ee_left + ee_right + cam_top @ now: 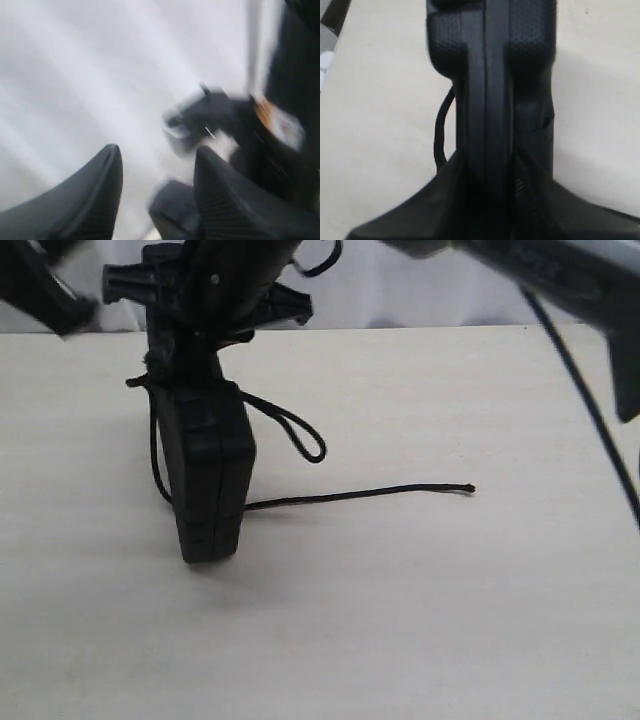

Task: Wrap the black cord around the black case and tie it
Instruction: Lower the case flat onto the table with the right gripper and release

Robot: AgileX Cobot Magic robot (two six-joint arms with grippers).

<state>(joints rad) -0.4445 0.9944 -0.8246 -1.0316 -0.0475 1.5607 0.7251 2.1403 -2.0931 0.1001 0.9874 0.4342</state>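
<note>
The black case point(210, 470) hangs upright in the air over the table. My right gripper point(195, 350) comes down from above and is shut on the case's top end. The right wrist view looks along the case point(490, 75), clamped between the right gripper's point(495, 165) fingers. The black cord point(305, 440) runs round the case, hangs in a loop to its right, and trails across the table to a free end point(470, 488). A bit of cord point(440, 135) curves beside the case. My left gripper point(157, 150) is open and empty, in the air, and its view is blurred.
The pale wooden table point(450, 620) spreads right of the case and towards the front. A blurred dark part of the left arm point(40, 290) sits at the top left. The right arm's links and a glossy cable point(590, 410) cross the top right.
</note>
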